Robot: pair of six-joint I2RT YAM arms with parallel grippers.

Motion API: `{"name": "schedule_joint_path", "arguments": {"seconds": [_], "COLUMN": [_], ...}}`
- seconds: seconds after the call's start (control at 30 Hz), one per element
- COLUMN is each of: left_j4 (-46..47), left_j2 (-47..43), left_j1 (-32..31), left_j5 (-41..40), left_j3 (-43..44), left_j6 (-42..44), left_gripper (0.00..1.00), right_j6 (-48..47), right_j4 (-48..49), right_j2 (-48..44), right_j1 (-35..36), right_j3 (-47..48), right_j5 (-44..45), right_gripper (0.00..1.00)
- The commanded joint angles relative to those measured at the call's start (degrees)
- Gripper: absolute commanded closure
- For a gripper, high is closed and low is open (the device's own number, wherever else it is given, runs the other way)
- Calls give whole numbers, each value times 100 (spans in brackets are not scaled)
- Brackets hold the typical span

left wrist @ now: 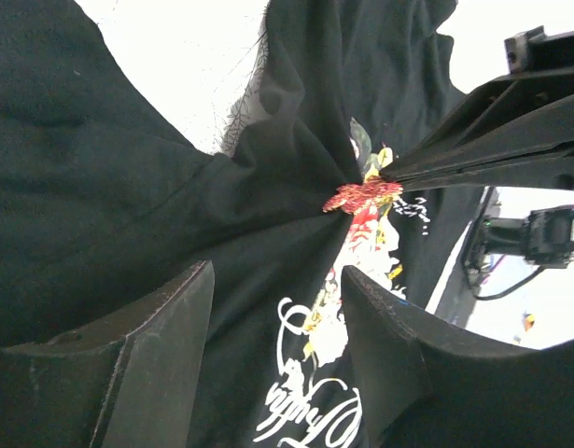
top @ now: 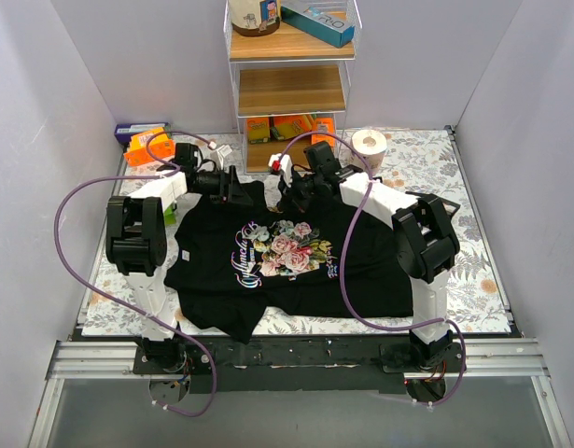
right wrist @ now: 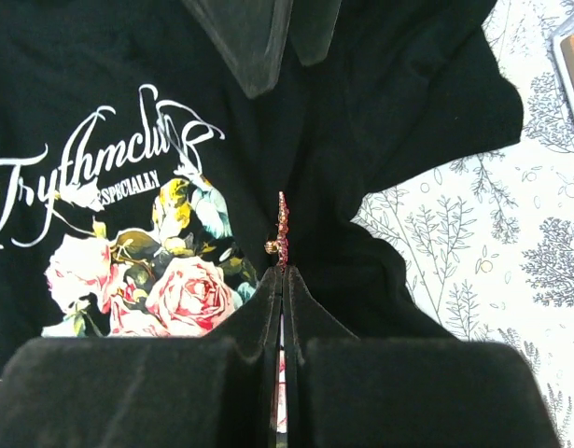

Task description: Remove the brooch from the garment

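Note:
The black T-shirt (top: 212, 289) with a rose print and white script lies on the table. The tiny red-pink brooch (right wrist: 283, 229) stands edge-on just above the print, and the fabric is pulled up in taut folds around it (left wrist: 361, 196). My right gripper (right wrist: 284, 271) is shut on the brooch's lower end; it sits at the shirt's back edge. My left gripper (left wrist: 277, 308) is open, its fingers (left wrist: 156, 345) apart over the shirt (left wrist: 100, 187) just short of the brooch, beside the right gripper (top: 235, 191). The left gripper's fingers (right wrist: 259, 37) show at the top of the right wrist view.
A shelf unit (top: 287, 89) stands at the back centre with small orange boxes under it. A tape roll (top: 369, 143) is at its right and an orange box (top: 147, 147) at the back left. The floral table cover (top: 478, 271) shows around the shirt. Purple cables (top: 347, 271) cross the shirt.

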Motion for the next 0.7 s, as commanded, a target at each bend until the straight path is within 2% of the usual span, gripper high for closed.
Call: {"name": "schedule_joint_path", "arguments": {"seconds": [0.0,0.17,0.3,0.37,0.43,0.47,0.53,0.57,0.6,0.67], "left_j4": [238,1045,1600,2108,2208,1799,1156,535,260,55], "left_j2": [-259,-488,-838,-1049,-1339,-1384,-1359,-1323,-1297,-1349], "left_j1": [-128,-225,-234,-278,-365,-505,-620,-664,-673,-691], "left_j5": [-53,-79,-88,-97,-62,-166,-325,-221,-194,-211], "left_j3": [-22,-460,-900,-1337,-1481,-1429,-850,-648,-315,-294], "left_j6": [745,974,352,-104,-29,442,823,972,1279,1378], "left_gripper": [45,46,48,49,48,48,48,48,48,48], "right_j6": [743,868,525,437,454,541,1163,1323,1472,1430], "right_j4": [-392,-1163,-1833,-1808,-1764,-1746,-1354,-1211,-1123,-1096], "right_j2": [55,161,363,311,284,284,205,161,126,152], "right_j1": [23,23,6,-20,-64,-82,-213,-257,-301,-319], "right_j3": [593,805,1174,1070,1043,1043,964,833,814,823], "right_j5": [172,-265,-687,-793,-995,-1074,-1267,-1373,-1609,-1970], "right_gripper": [99,99,99,99,99,99,99,99,99,99]}}
